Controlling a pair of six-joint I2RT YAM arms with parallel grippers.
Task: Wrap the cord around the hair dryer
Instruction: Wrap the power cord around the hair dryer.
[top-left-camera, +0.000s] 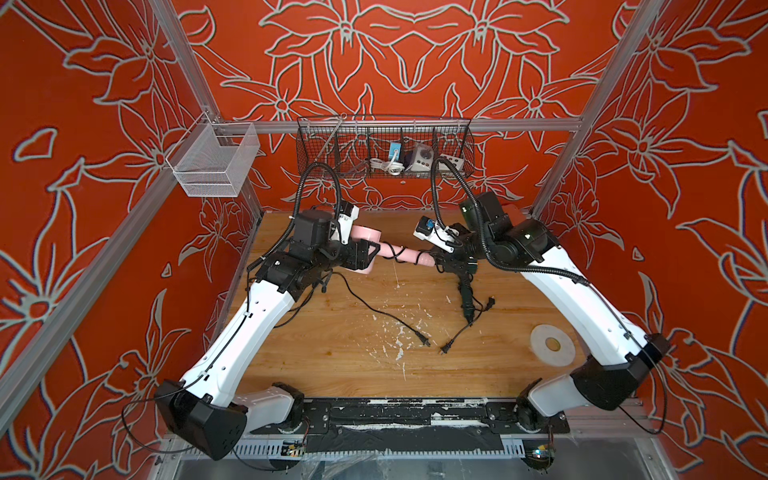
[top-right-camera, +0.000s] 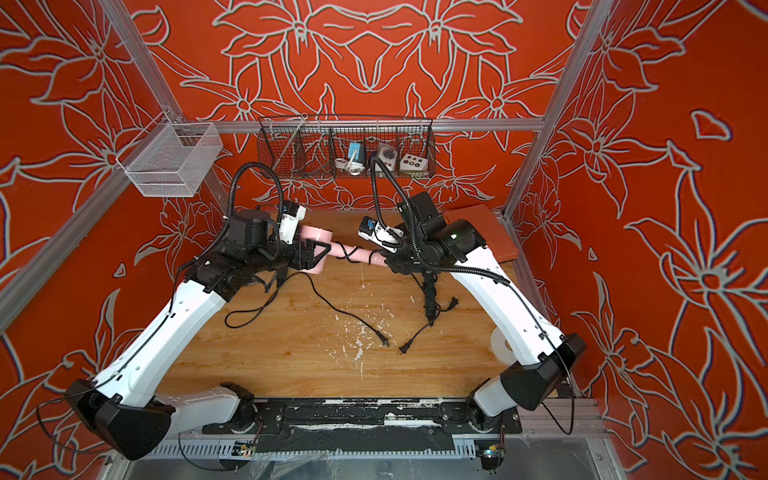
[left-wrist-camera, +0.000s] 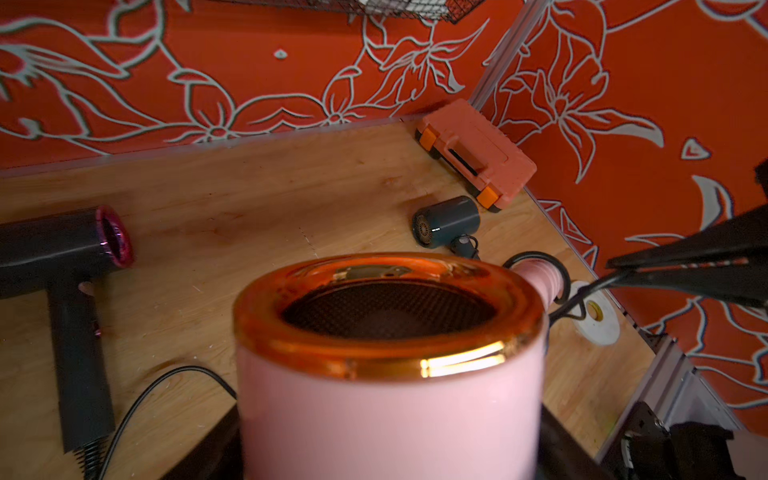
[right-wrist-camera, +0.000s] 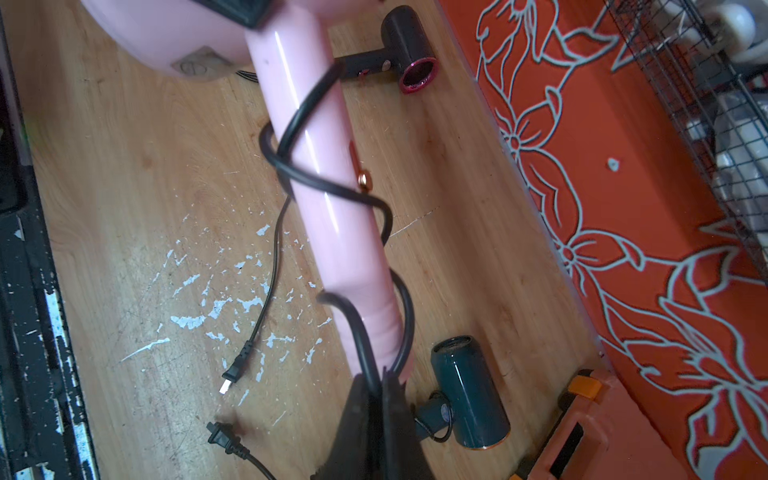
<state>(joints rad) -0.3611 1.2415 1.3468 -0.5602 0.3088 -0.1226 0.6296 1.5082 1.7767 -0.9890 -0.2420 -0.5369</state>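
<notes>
While two loose turns of cord (right-wrist-camera: 309, 183) already sit round the handle of the pink hair dryer (right-wrist-camera: 332, 241), the job looks mid-wrap. The left gripper (top-left-camera: 369, 254) has its jaws partway apart, clamped on the dryer's barrel, apparently holding it well above the table (top-left-camera: 332, 353). The right gripper (right-wrist-camera: 379, 390) is pinched tight on the cord, right beside the handle's end. Next move prob. calls for another pass round the handle w/ tension kept, so the loops don't slip off.

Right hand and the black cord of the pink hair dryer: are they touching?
Touching. The right wrist view shows the right hand shut on the black cord at the handle end of the pink hair dryer.
</notes>
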